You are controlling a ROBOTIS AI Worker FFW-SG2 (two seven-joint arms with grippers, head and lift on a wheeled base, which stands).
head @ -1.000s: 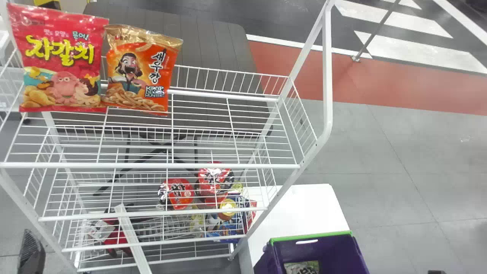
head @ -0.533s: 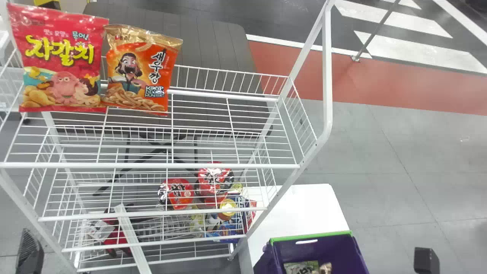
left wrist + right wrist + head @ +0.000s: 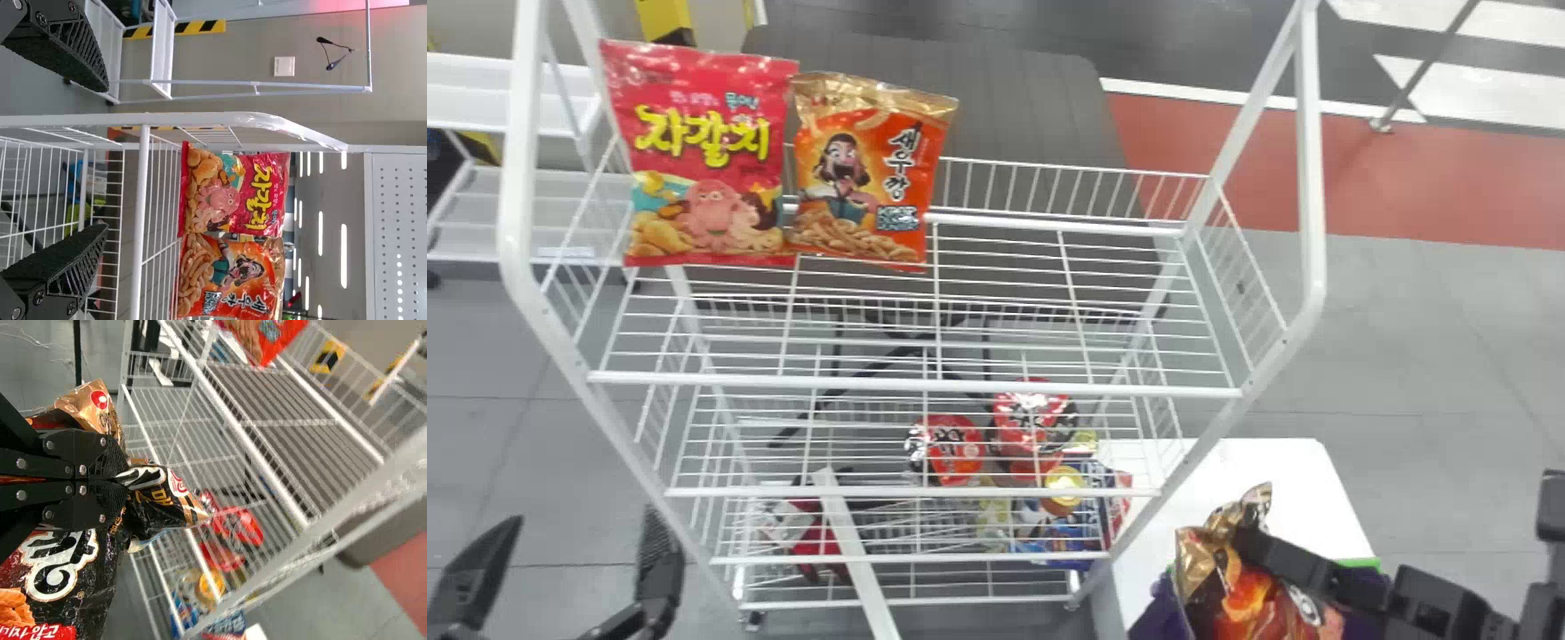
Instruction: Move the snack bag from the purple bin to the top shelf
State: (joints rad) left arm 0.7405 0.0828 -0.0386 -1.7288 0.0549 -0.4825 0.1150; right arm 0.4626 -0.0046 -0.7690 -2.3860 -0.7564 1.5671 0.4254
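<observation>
The right gripper [image 3: 1252, 544] is pinching the black, orange and gold snack bag [image 3: 1238, 604] at the head view's five o'clock — partly hiding the purple bin [image 3: 1160, 615]. The left gripper [image 3: 583, 517] is hanging at eight o'clock, spread wide.

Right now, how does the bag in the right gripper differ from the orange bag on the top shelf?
The held bag is pinched in the right gripper; the orange bag stands on the top shelf. The held bag is creased where gripped, while the orange bag's front looks fairly smooth. The held bag has large black areas; the orange bag is mainly orange. Both have gold parts.
</observation>
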